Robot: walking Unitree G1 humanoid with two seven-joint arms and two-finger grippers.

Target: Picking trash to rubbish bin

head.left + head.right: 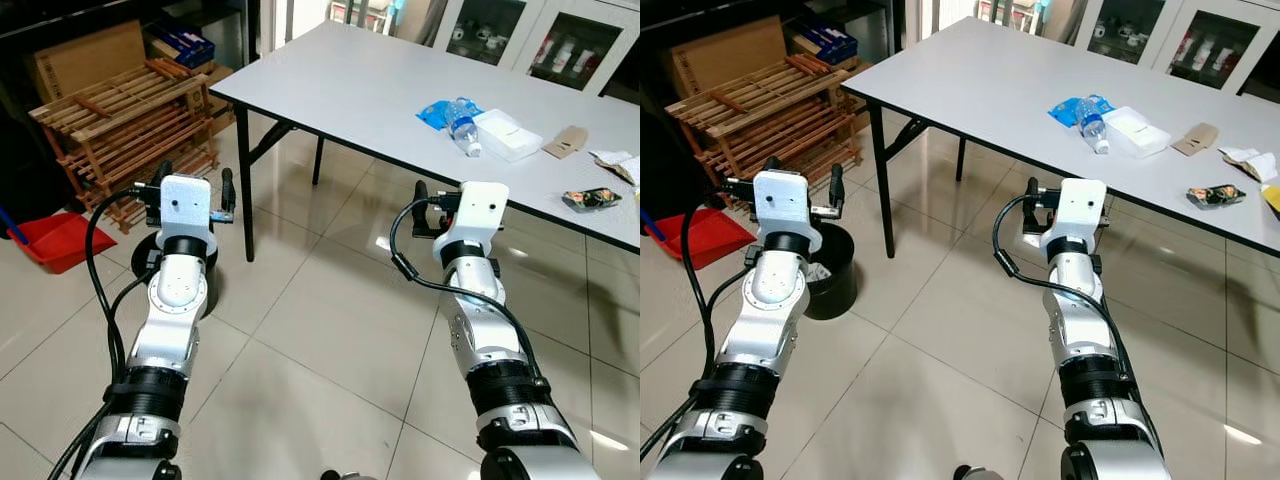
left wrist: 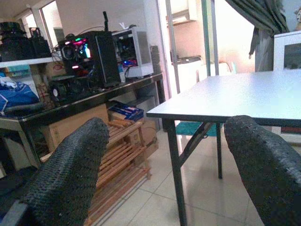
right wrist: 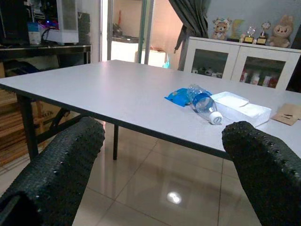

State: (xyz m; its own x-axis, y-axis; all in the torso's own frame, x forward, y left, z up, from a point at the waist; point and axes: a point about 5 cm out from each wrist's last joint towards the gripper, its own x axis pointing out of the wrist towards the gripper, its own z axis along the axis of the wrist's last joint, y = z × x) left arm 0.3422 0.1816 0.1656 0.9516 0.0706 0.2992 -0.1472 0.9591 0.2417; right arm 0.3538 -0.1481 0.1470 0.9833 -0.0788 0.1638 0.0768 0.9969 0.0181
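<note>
Both arms reach forward over the tiled floor [image 1: 320, 330], short of the table. The left gripper [image 1: 190, 190] hangs with its two black fingers spread wide and nothing between them; the left wrist view shows both textured fingers [image 2: 70, 169] apart, framing the table's near corner. Directly below and just beyond this gripper stands the black rubbish bin [image 1: 832, 275], on the floor beside the table leg [image 1: 245, 185]. The right gripper [image 1: 432, 210] is likewise spread and holds nothing, its fingers [image 3: 56, 174] wide apart in the right wrist view, aimed at the table edge.

Ahead of the right gripper lies the grey table [image 1: 360, 90], with the trash on its top, well apart from both grippers. Nearest, straight ahead of the right gripper, is a clear plastic bottle [image 1: 463, 128] lying on its side, its white cap toward the table edge, touching a blue wrapper [image 1: 434, 113] on its far side. Just beside the bottle sits a white shallow tray [image 1: 508, 134]. Further to the right of that gripper lie a piece of brown cardboard [image 1: 566, 141], a dark snack packet [image 1: 591, 199] near the table edge, and crumpled white paper [image 1: 615, 160].

Beyond the left gripper stands a wooden slatted rack [image 1: 130, 125], with a red dustpan [image 1: 55, 240] on the floor to its left. Behind the table are white glass-door cabinets [image 1: 540, 40]
</note>
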